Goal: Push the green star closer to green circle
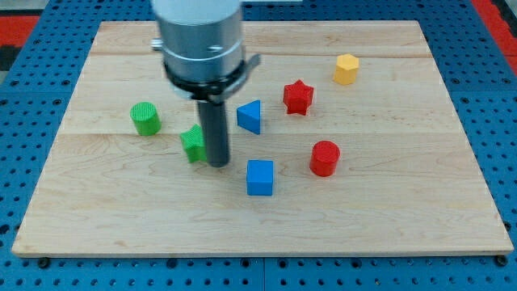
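Note:
The green star (193, 144) lies on the wooden board (121, 210), left of the middle, partly hidden by my rod. The green circle (145, 119) stands up and to the view's left of the star, a short gap apart. My tip (218, 164) rests on the board against the star's right side, between the star and the blue blocks.
A blue triangle (250, 116) is just right of the rod. A blue cube (260, 177) lies below right of the tip. A red star (297, 97), a red cylinder (324, 158) and a yellow hexagon (346, 69) lie to the right.

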Robot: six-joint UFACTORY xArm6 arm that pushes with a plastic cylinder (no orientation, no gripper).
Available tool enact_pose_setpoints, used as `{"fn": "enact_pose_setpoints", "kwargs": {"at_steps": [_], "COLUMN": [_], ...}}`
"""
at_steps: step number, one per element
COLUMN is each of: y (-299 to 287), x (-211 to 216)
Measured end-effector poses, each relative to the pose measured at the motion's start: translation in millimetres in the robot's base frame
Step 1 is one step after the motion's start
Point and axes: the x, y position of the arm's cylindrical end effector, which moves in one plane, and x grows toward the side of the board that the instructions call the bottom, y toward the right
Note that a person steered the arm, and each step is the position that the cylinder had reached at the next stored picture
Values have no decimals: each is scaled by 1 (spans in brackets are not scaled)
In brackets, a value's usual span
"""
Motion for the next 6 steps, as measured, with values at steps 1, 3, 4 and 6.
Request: {"fn": "enact_pose_setpoints", "kwargs": {"at_steps": [1,3,4,6], "y": [-39,-3,21,-32], "x": [-1,-1,-2,-18]}}
